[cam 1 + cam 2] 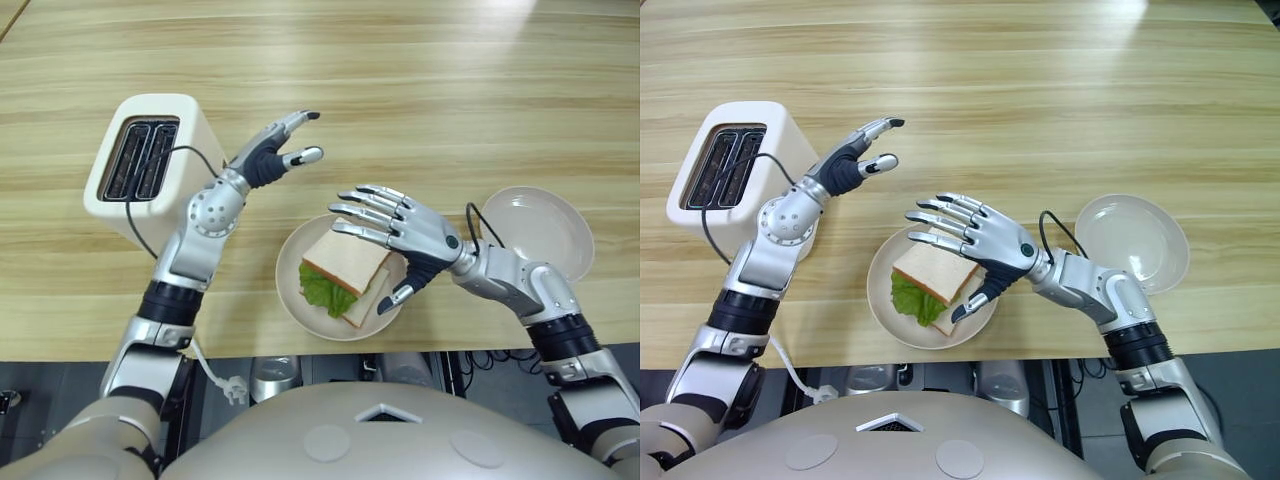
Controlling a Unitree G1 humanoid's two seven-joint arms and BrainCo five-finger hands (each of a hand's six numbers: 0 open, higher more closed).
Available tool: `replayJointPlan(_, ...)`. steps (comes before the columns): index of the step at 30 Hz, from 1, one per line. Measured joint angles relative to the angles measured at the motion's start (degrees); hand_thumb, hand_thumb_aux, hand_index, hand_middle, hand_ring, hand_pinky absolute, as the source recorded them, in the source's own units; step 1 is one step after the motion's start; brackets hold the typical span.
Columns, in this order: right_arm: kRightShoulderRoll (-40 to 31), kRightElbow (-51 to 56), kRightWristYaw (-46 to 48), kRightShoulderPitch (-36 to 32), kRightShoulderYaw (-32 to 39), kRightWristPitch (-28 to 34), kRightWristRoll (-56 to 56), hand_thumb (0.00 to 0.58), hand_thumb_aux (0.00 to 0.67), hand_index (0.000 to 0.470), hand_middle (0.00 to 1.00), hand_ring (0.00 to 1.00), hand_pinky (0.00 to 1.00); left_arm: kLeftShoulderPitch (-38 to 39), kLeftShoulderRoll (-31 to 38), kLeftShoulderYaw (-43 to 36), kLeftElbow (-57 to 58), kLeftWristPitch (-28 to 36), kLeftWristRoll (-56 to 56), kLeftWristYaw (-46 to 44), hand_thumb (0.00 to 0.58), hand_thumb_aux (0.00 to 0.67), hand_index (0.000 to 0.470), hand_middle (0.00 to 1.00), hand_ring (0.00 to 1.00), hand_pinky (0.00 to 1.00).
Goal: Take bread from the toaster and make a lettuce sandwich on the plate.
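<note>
A sandwich sits on the round beige plate (290, 268) near the table's front edge: a top bread slice (345, 259), green lettuce (320, 288) sticking out at the lower left, and a bottom slice (367, 305) under it. My right hand (400, 228) hovers just above the sandwich's right side, fingers spread and holding nothing. My left hand (275, 150) is raised over the table between the cream toaster (150, 165) and the plate, fingers extended and empty. The toaster's two slots look dark.
A second, empty beige plate (537, 230) lies at the right, partly behind my right forearm. My left wrist's black cord (140, 225) loops over the toaster's front. Bare wooden table stretches across the back.
</note>
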Motion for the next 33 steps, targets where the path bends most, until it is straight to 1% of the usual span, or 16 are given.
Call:
replayJointPlan(3, -0.76, 0.11, -3.28, 0.35, 0.34, 1.69, -2.82, 0.000, 0.000, 0.000, 0.00, 0.00, 0.00, 3.33, 0.31, 2.48, -4.49, 1.00, -1.22, 0.28, 0.000, 0.000, 0.000, 0.00, 0.00, 0.00)
replayJointPlan(6, -1.40, 0.53, -6.33, 0.92, 0.30, 3.14, -3.34, 0.000, 0.000, 0.000, 0.00, 0.00, 0.00, 9.27, 0.50, 5.17, -10.97, 1.19, -2.29, 0.88, 0.000, 0.000, 0.000, 0.00, 0.00, 0.00)
replayJointPlan(7, -1.41, 1.41, -6.48, 1.06, 0.15, 3.22, -1.71, 0.187, 0.118, 0.081, 0.00, 0.00, 0.00, 11.43, 0.53, 5.54, -12.97, 0.83, -3.56, 0.51, 0.128, 0.079, 0.054, 0.00, 0.00, 0.00)
replayJointPlan(8, -1.21, 2.74, -5.71, 1.41, 0.08, 2.87, 2.67, 0.464, 0.370, 0.254, 0.00, 0.00, 0.00, 14.41, 0.68, 5.76, -15.39, 0.04, -6.22, -0.96, 0.432, 0.331, 0.227, 0.00, 0.00, 0.00)
replayJointPlan(9, -1.04, 3.81, -4.53, 2.29, -0.20, 2.47, 8.34, 0.558, 0.539, 0.370, 0.00, 0.00, 0.00, 17.81, 0.87, 5.65, -18.24, -1.24, -9.43, -2.90, 0.570, 0.583, 0.400, 0.31, 0.31, 0.31)
replayJointPlan(10, -1.08, 4.91, -2.09, 3.11, 0.10, 2.07, 15.97, 0.558, 0.539, 0.370, 0.00, 0.00, 0.00, 21.19, 0.96, 5.60, -20.77, -2.13, -13.63, -5.31, 0.570, 0.583, 0.400, 0.31, 0.31, 0.31)
replayJointPlan(11, -1.28, 5.04, 0.30, 4.28, 0.50, 1.56, 23.36, 0.580, 0.670, 0.460, 1.00, 1.00, 1.00, 23.96, 1.18, 5.66, -22.88, -2.67, -17.25, -7.15, 0.580, 0.670, 0.460, 1.00, 1.00, 1.00)
replayJointPlan(14, -3.28, 1.46, 12.56, 7.73, 5.62, 3.24, 50.32, 0.580, 0.670, 0.460, 1.00, 1.00, 1.00, 30.84, 3.14, 8.81, -26.37, -2.72, -24.78, -10.82, 0.580, 0.670, 0.460, 1.00, 1.00, 1.00)
replayJointPlan(17, -4.99, -3.51, 24.27, 11.59, 7.74, 8.89, 71.69, 0.580, 0.670, 0.460, 1.00, 1.00, 1.00, 37.66, 4.67, 10.02, -27.96, -2.00, -30.36, -14.45, 0.580, 0.670, 0.460, 1.00, 1.00, 1.00)
replayJointPlan(18, -6.11, -5.86, 29.31, 12.76, 7.61, 11.82, 79.42, 0.580, 0.670, 0.460, 1.00, 1.00, 1.00, 40.56, 5.81, 9.71, -29.12, -1.54, -32.38, -16.70, 0.580, 0.670, 0.460, 1.00, 1.00, 1.00)
replayJointPlan(21, -9.90, -8.46, 40.19, 14.97, 6.29, 17.16, 89.61, 0.580, 0.670, 0.460, 1.00, 1.00, 1.00, 46.18, 10.10, 8.88, -30.26, -1.11, -32.48, -20.73, 0.580, 0.670, 0.460, 1.00, 1.00, 1.00)
replayJointPlan(22, -11.32, -7.42, 44.85, 15.32, 5.81, 18.70, 90.45, 0.580, 0.670, 0.460, 1.00, 1.00, 1.00, 47.13, 11.87, 8.46, -29.52, -1.10, -30.25, -21.58, 0.580, 0.670, 0.460, 1.00, 1.00, 1.00)
replayJointPlan(23, -11.87, -6.18, 46.96, 15.25, 5.64, 19.26, 89.99, 0.580, 0.670, 0.460, 1.00, 1.00, 1.00, 47.14, 12.65, 8.16, -28.59, -1.06, -28.92, -21.89, 0.580, 0.670, 0.460, 1.00, 1.00, 1.00)
replayJointPlan(26, -15.14, -2.21, 54.74, 15.37, 5.34, 20.07, 82.46, 0.580, 0.670, 0.460, 1.00, 1.00, 1.00, 45.69, 15.83, 7.10, -25.41, -1.12, -22.77, -22.47, 0.580, 0.670, 0.460, 1.00, 1.00, 1.00)
replayJointPlan(31, -18.19, -0.26, 60.42, 15.17, 5.43, 20.15, 67.89, 0.580, 0.670, 0.460, 1.00, 1.00, 1.00, 43.73, 19.60, 4.16, -20.73, -3.46, -9.01, -20.69, 0.580, 0.670, 0.460, 1.00, 1.00, 1.00)
replayJointPlan(33, -18.96, 0.20, 61.73, 15.79, 5.47, 20.21, 64.46, 0.580, 0.670, 0.460, 1.00, 1.00, 1.00, 44.30, 20.67, 3.08, -19.97, -4.31, -6.42, -20.63, 0.580, 0.670, 0.460, 1.00, 1.00, 1.00)
